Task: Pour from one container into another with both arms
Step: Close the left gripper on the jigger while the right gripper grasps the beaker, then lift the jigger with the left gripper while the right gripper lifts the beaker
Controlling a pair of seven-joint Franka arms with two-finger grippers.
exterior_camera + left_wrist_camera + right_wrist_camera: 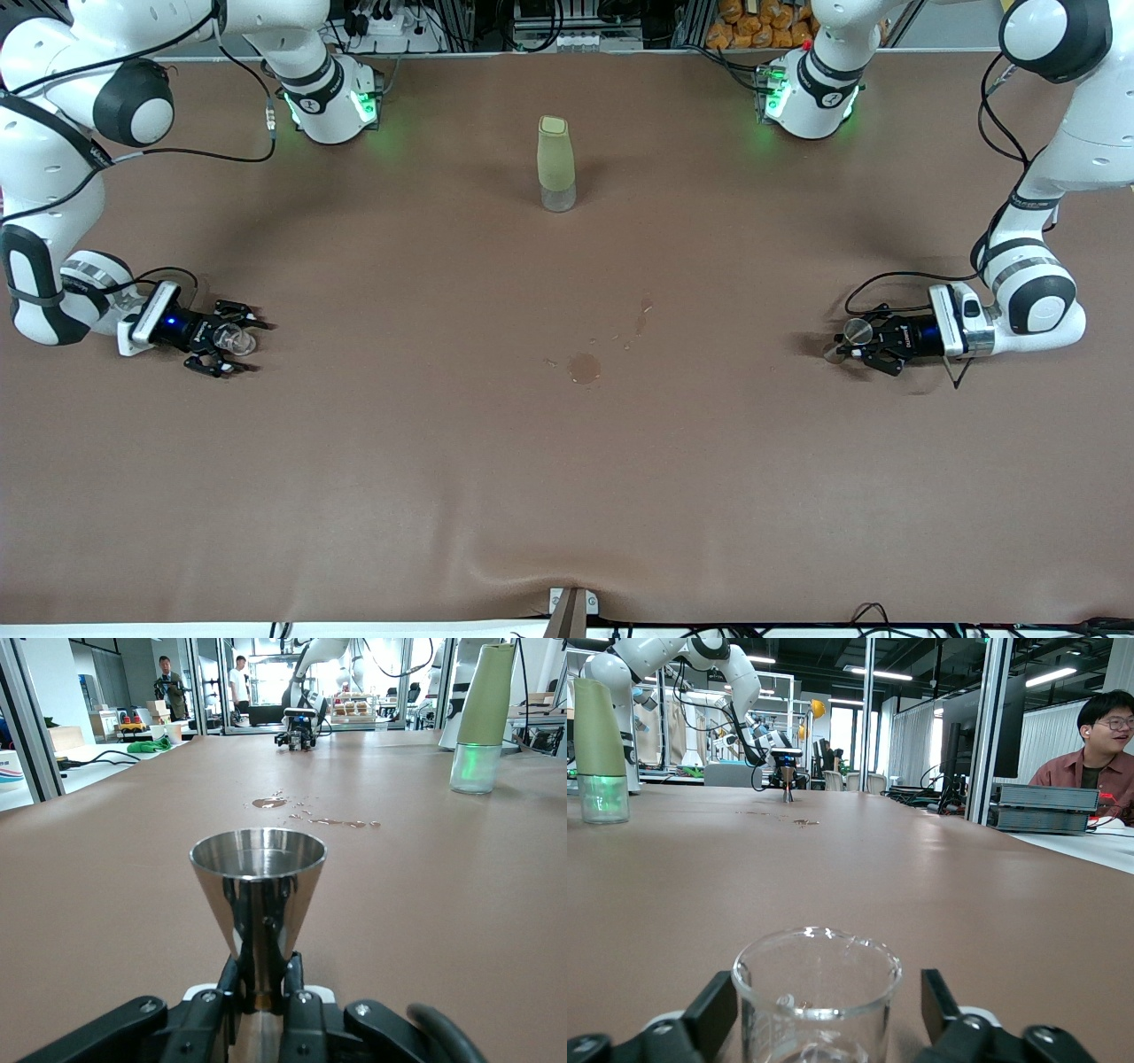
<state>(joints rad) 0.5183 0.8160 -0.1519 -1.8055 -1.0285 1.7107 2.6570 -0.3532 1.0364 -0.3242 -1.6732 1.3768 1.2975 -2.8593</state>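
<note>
A steel cone-shaped cup [258, 877] stands upright at the left arm's end of the table. My left gripper [260, 979] is shut on its narrow waist, low over the cloth. In the front view the same cup [857, 330] shows at the tip of the left gripper [849, 344]. A clear glass beaker [817, 992] stands at the right arm's end. My right gripper [826, 1005] is open around it, with a gap showing between each finger and the glass. The front view shows this beaker [233, 337] between the right gripper's [232, 342] fingers.
A tall bottle with a pale green sleeve [556, 164] stands mid-table, farther from the front camera than both grippers. Small wet spots [584, 367] mark the brown cloth near the middle. A person [1099, 753] sits at a desk off the table.
</note>
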